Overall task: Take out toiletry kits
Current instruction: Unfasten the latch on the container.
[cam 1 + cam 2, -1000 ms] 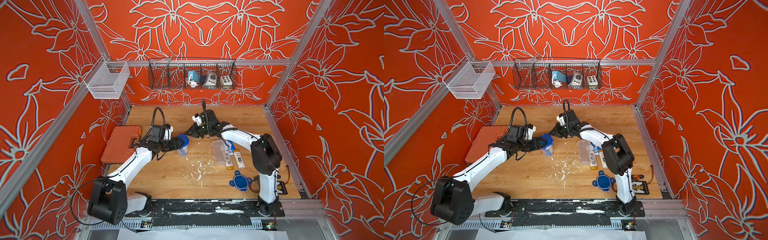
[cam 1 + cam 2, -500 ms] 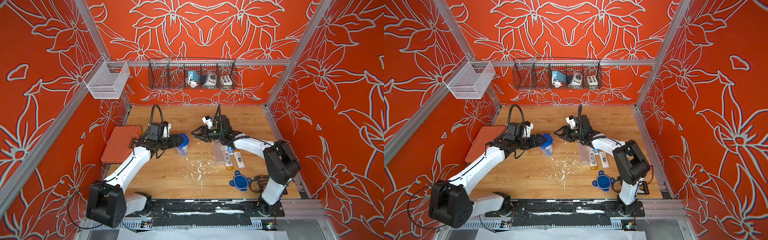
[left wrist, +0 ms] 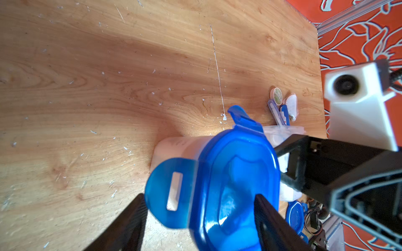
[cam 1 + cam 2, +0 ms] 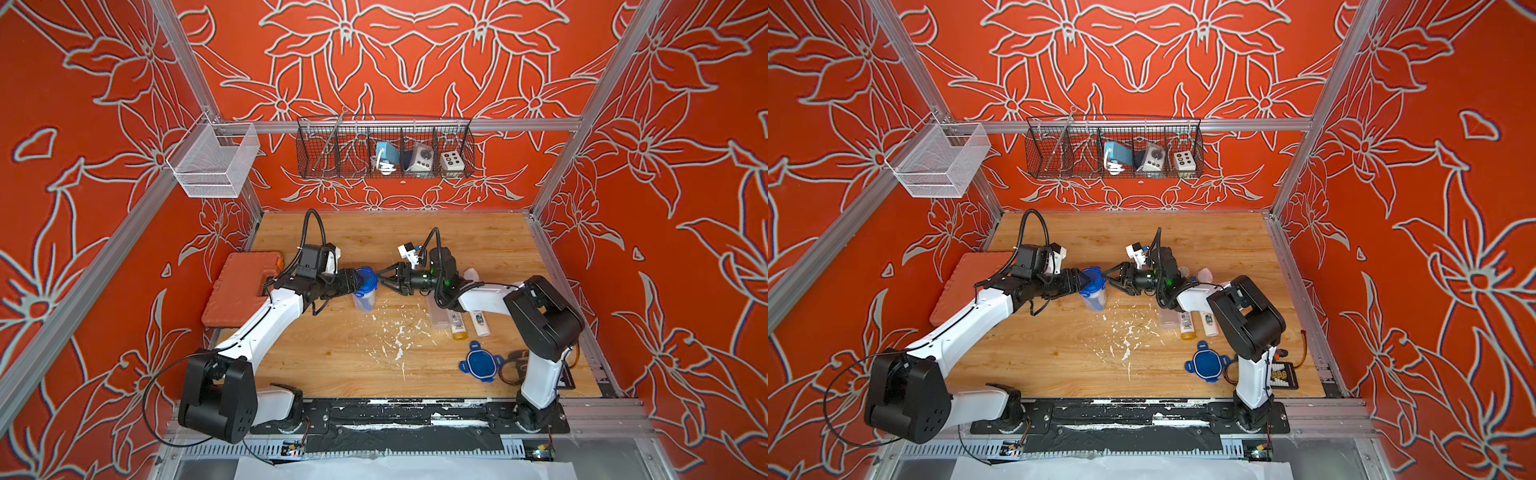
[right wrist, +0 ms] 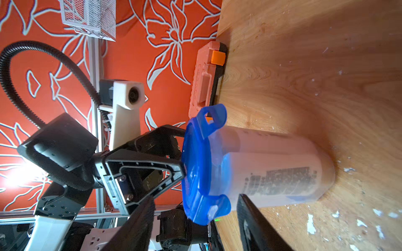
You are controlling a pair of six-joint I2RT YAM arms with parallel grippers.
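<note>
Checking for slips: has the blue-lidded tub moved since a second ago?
No. The tub sits just as far from the orange case as before.

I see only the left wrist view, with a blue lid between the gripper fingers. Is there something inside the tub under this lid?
Observer: Yes. The right wrist view shows white toiletries with printed text inside the upright clear tub.
Operator: How is the right gripper?
Observer: In a top view the right gripper is open, facing the lid from opposite the left gripper.
Operator: What lies behind my arm?
Observer: An orange tool case, lying flat.
</note>
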